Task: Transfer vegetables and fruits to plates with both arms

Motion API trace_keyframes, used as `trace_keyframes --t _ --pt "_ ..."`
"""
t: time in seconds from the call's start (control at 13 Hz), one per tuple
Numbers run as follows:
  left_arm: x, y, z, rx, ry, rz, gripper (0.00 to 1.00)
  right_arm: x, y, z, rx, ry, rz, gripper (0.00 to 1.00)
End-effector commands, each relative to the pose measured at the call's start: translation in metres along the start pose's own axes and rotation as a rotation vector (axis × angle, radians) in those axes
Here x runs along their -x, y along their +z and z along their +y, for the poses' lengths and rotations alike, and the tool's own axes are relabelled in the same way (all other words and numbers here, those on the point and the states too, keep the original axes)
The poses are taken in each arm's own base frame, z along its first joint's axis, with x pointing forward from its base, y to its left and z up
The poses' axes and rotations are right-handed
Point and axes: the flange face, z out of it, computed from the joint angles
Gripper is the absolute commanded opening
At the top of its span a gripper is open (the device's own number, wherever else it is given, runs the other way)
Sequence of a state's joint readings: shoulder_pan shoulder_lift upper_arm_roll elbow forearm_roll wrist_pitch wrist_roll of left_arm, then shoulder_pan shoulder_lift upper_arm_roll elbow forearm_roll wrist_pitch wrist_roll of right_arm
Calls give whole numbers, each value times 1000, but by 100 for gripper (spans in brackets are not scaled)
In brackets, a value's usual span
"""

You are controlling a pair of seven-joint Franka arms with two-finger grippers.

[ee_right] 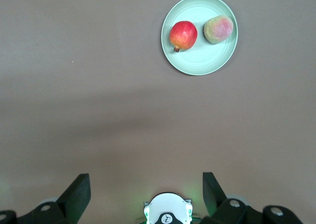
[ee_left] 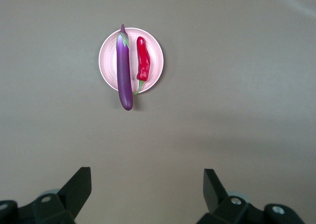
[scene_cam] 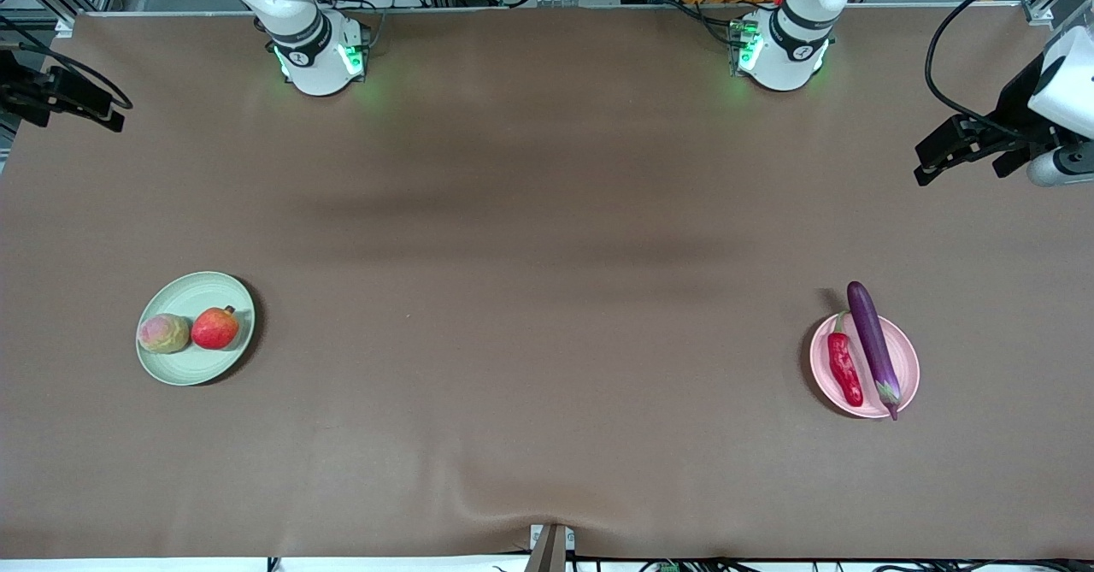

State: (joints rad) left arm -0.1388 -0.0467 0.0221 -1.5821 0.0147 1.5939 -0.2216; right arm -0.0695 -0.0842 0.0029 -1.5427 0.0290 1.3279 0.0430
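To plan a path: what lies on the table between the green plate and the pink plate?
Nothing: in the front view, only bare brown table lies between the green plate and the pink plate.

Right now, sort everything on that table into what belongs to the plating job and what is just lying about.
Job:
- long glossy purple eggplant and shiny red chili pepper, on the round pale pink plate
- yellowish-pink peach and round red pomegranate, on the round pale green plate
- left tool and right tool, both open, empty

Lying about:
- brown table cover
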Motion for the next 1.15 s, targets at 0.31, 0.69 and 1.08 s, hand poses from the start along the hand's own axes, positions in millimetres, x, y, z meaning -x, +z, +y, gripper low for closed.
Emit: trace_keyframes --t 0.31,0.69,1.08 --pt "-2 -4 2 19 14 7 100 -15 1 7 20 12 12 100" --pt "1 -6 -3 19 6 0 100 -15 3 7 20 14 6 100" --pt "2 -9 -6 10 5 -1 100 -16 8 4 27 5 -2 100"
